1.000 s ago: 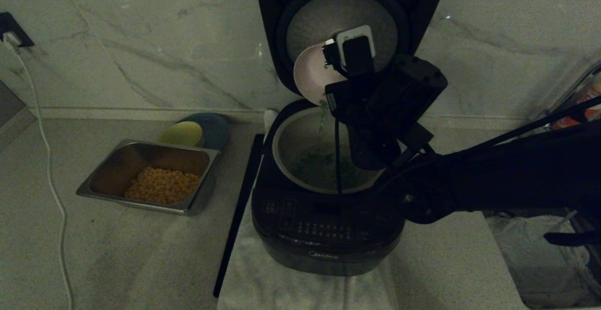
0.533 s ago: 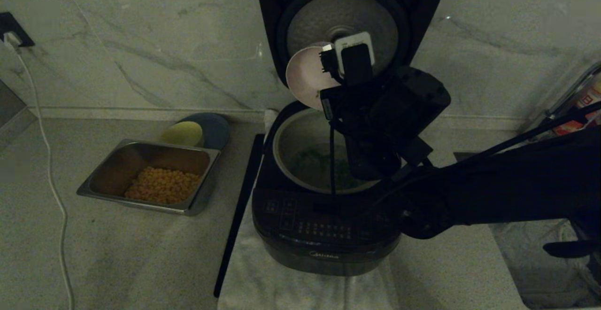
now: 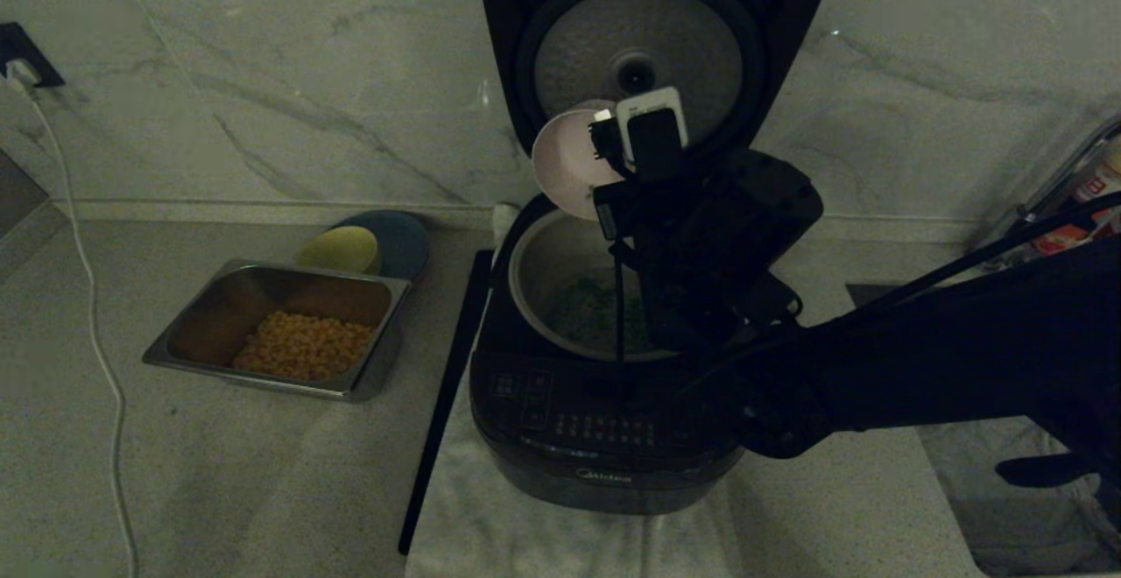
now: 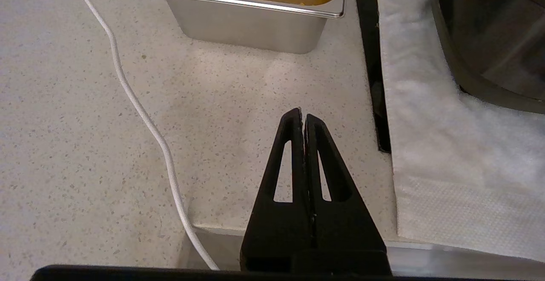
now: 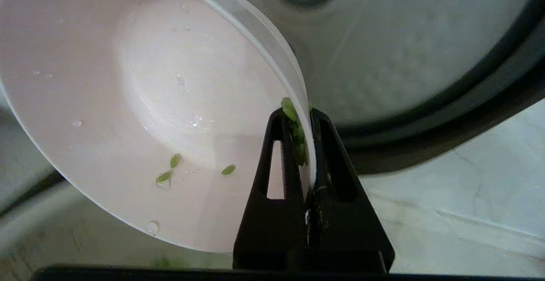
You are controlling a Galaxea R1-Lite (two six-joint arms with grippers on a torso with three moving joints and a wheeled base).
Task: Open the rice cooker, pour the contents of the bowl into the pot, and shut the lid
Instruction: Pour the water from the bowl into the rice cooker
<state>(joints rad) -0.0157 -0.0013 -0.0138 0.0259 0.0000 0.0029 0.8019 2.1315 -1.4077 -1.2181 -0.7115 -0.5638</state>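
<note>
Marble counter: your right gripper (image 5: 303,144) pinches the bowl (image 3: 565,162) rim, tipped above the pot (image 3: 547,258). Lid (image 3: 652,35) stands open behind it. Left gripper (image 4: 303,121) is closed, empty.

You see the black rice cooker (image 3: 604,420) on its white cloth, lid (image 3: 652,44) hinged fully up — its silver inner plate faces you. The grey pot (image 3: 547,267) sits inside with chopped greens (image 3: 591,306) on its bottom. The pale pink bowl (image 5: 140,102) hangs tipped on edge above the pot's back rim — nearly empty, with a few green bits clinging inside.
</note>
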